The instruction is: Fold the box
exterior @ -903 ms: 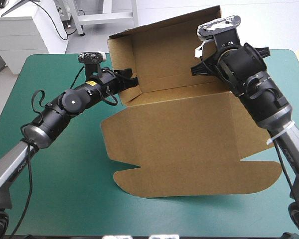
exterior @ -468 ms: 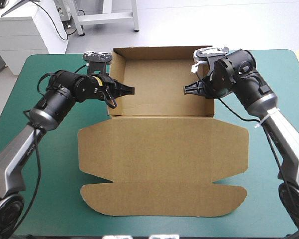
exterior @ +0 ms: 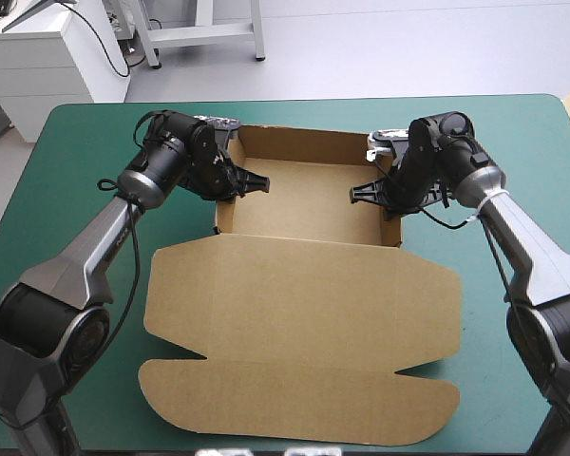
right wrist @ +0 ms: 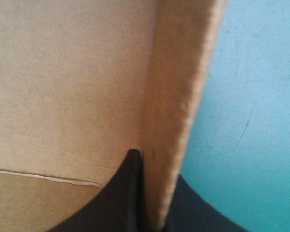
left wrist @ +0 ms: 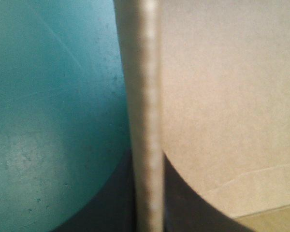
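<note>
Grippers number two, and both are clamped on the one box (exterior: 304, 313) on the table (exterior: 76, 161). That brown box stands as an open tray at the far middle of the teal-green cover, with its lid (exterior: 304, 275) lying flat toward the table's near edge.

The left gripper (exterior: 254, 180) reaches in over the tray's left side wall (exterior: 224, 209). The right gripper (exterior: 364, 193) reaches in over the right side wall (exterior: 391, 226). Each holds one wall, and the two face each other across the tray floor, well apart.

In the left wrist view the wall's top edge runs straight ahead between the two black fingers (left wrist: 186, 210). One finger is outside the box above the cover and the other is inside against the board. They are all but closed, with the board pinched between them. The right wrist view shows the same: two black fingers (right wrist: 123, 193) closed on the thickness of the wall, one inside the tray and one outside it.

Three raised walls show in the high view: the far wall (exterior: 304, 142) and the two held side walls. The lid carries three flaps: one small flap at each side, and one long tuck flap (exterior: 299, 408) with rounded corners, nearest the table's near edge. All three lie flat on the cover.
</note>
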Tool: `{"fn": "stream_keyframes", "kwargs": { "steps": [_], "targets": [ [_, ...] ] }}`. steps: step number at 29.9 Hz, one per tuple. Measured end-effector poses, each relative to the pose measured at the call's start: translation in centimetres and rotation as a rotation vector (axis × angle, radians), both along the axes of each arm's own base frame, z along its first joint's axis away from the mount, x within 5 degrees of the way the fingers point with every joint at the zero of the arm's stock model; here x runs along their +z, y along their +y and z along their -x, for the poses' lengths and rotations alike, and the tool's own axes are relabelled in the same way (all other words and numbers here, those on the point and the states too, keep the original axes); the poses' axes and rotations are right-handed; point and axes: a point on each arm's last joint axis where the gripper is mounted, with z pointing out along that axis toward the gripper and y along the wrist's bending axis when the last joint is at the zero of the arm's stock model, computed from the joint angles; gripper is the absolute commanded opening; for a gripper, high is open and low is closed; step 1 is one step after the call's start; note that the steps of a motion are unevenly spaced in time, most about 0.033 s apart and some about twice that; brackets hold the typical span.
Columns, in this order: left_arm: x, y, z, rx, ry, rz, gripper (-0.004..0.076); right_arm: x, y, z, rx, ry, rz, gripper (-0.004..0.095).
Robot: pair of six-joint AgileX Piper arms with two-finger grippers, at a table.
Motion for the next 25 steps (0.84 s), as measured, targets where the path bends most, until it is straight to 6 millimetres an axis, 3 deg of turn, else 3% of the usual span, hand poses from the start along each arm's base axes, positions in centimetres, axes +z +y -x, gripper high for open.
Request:
{"fn": "stream_keyframes", "kwargs": {
  "steps": [10, 17, 21, 25],
  "targets": [
    [-4.1, -0.8, -1.6, 0.007, 0.103, -0.055, -0.0008, -2.7, -0.1, -1.3, 0.005, 0.065, 0.016, -0.0001],
    [-5.1, -1.3, -2.0, 0.013, 0.121, -0.030, 0.0016, -3.0, -0.6, -1.6, 0.022, 0.053, 0.072, 0.0000],
    [-5.2, -1.5, -2.0, -0.010, 0.119, -0.031, 0.0146, -3.0, -0.8, -1.7, 0.025, 0.042, 0.093, 0.0053],
    [-5.2, -1.7, -1.8, -0.055, 0.127, -0.040, 0.0352, -2.9, -1.0, -1.8, 0.055, 0.023, 0.116, 0.0264]
  ]
}}
